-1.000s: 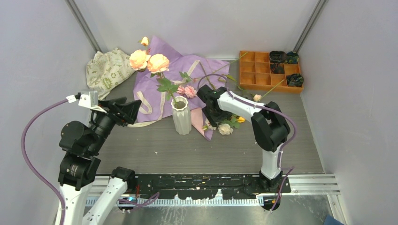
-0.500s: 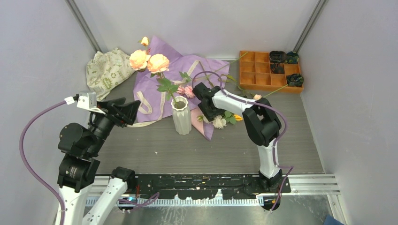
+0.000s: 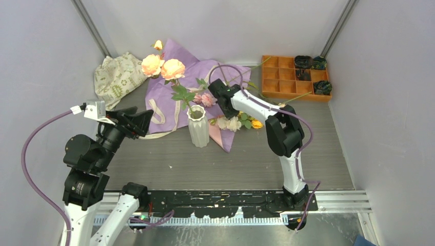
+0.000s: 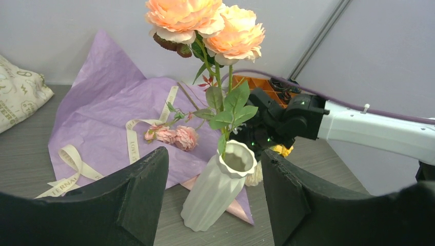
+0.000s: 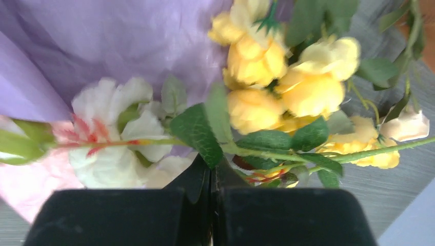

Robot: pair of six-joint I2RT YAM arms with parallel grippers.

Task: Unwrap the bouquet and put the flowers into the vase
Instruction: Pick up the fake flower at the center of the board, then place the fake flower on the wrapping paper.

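Wrapping paper (image 3: 169,97) lies spread open on the bench (image 3: 231,164). The vase (image 3: 198,126) stands upright at its near edge, with two peach roses (image 3: 163,66) already in. My right tool (image 5: 211,179) has just clamped together on leafy stems of the yellow-and-cream flowers (image 3: 231,123), dragging them vaseward. The left tool (image 3: 146,119) is idle, its fingers apart. I judge the grasp made and the release next.

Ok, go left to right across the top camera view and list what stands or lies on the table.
patterned cloth bag → peach roses → white ribbed vase → cream and yellow roses → orange compartment tray. The purple wrapping paper spans several of these, so it is left out.
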